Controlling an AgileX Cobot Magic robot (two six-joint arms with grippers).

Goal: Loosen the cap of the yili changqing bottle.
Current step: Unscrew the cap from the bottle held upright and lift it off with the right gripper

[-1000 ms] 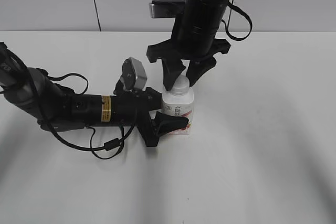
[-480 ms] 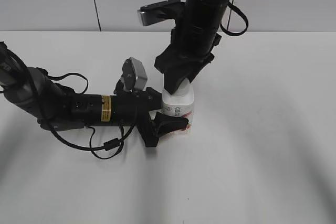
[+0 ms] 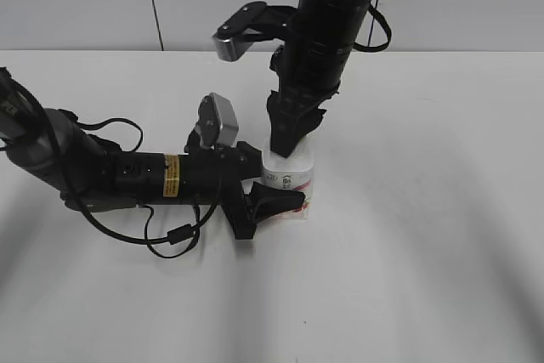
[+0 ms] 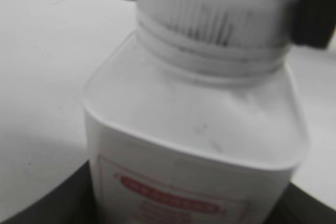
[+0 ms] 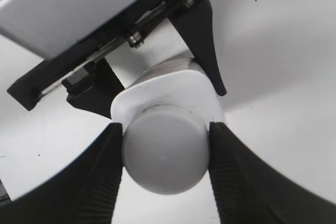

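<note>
So the yili changqing bottle (image 3: 289, 183) is standing upright on the white counter (image 3: 425, 210), and the left claw (image 3: 270, 183) comes in flat from the side with a finger pressed on each side of the bottle's body, holding it steady. Right above the bottle, the right claw (image 5: 165, 163) hangs straight down with both ribbed fingers (image 5: 105, 171) clamped onto the cap (image 5: 165, 156), one per side.

Squat white yili changqing bottle (image 3: 290, 183) stands upright, cap (image 5: 165, 153) on.
</note>
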